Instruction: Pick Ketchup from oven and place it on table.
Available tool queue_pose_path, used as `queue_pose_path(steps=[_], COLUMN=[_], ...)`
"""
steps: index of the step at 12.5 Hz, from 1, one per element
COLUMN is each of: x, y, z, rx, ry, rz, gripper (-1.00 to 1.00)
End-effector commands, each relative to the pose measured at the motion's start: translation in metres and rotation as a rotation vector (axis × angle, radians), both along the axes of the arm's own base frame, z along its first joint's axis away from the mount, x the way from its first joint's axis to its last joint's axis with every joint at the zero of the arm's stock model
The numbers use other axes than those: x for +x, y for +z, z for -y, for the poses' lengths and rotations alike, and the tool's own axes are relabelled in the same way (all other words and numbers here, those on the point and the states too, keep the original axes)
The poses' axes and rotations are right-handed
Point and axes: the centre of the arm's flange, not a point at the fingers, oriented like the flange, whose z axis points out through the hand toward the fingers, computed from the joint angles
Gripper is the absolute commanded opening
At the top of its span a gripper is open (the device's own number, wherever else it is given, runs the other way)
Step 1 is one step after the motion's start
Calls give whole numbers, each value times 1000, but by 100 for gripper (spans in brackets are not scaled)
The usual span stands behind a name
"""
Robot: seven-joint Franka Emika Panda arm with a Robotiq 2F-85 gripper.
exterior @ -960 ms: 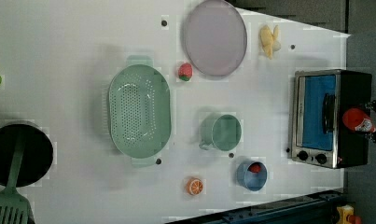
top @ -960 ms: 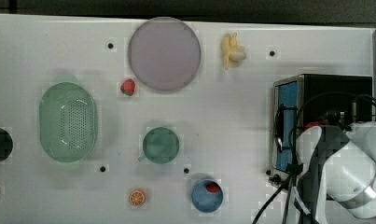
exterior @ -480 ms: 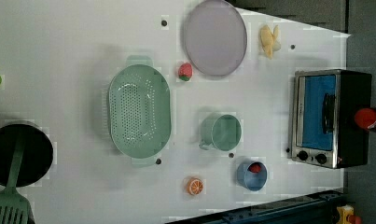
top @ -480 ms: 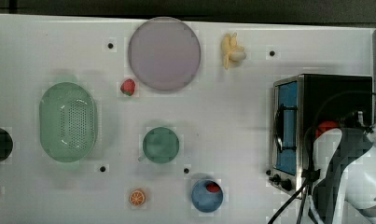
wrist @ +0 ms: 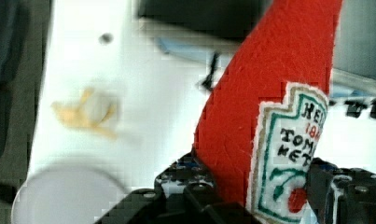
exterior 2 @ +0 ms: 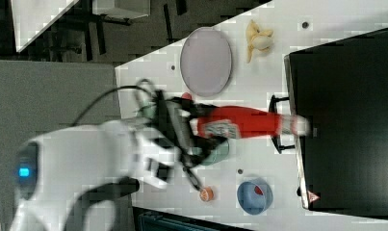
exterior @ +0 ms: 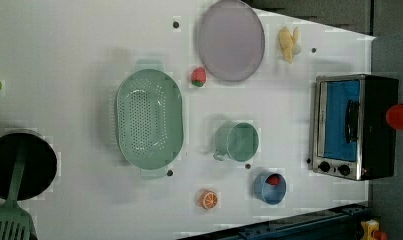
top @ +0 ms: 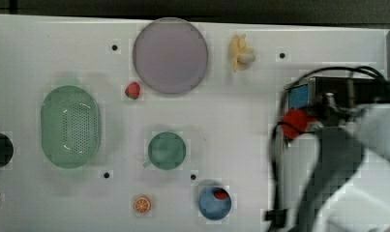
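My gripper (exterior 2: 197, 129) is shut on the base of the Ketchup (exterior 2: 244, 122), a slim red bottle held lengthwise in the air. Its white cap points at the front of the oven (exterior 2: 345, 125), close to the door handle. In the wrist view the black fingers (wrist: 185, 189) press on both sides of the Ketchup (wrist: 251, 121), at the lower part of its white label. In the top view the Ketchup (top: 295, 123) shows as a red patch over the front edge of the oven (top: 328, 87), with the arm covering much of it. The white table (top: 231, 111) spreads out beneath.
On the table lie a purple plate (top: 170, 55), a banana (top: 241, 53), a strawberry (top: 132, 90), a green colander (top: 70, 126), a green mug (top: 166, 151), an orange half (top: 142, 204) and a blue bowl (top: 215, 200). A black pan (exterior: 20, 165) sits at the left view's left.
The arm has risen and looms larger in the top view. The Ketchup has moved toward the top view's left, from over the oven's top to over its front edge.
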Motion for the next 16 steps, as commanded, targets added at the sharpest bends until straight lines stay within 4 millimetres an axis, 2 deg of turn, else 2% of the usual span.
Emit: queue_pose_path(steps=[1, 5, 6, 7, 8, 9, 10, 11, 13, 15, 16], x=[14, 7, 4, 2, 0, -3, -3, -1, 5, 8, 6], y=[5, -44, -67, -93, -114, -150, -172, -208, -255, -293, -306], z=[-102, -163, -180, -188, -191, -193, -193, -193, -193, -193, -194], rx=[25, 36, 21, -1, -17, -22, -23, -24, -26, -28, -29], ry=[56, -27, -43, -48, -50, -54, -59, -60, -59, -59, -58], rz=[-22, -128, -148, -157, -164, -183, -189, -196, -203, -193, -195], gripper=[1, 1, 1, 1, 1, 1, 1, 1, 1, 1, 1])
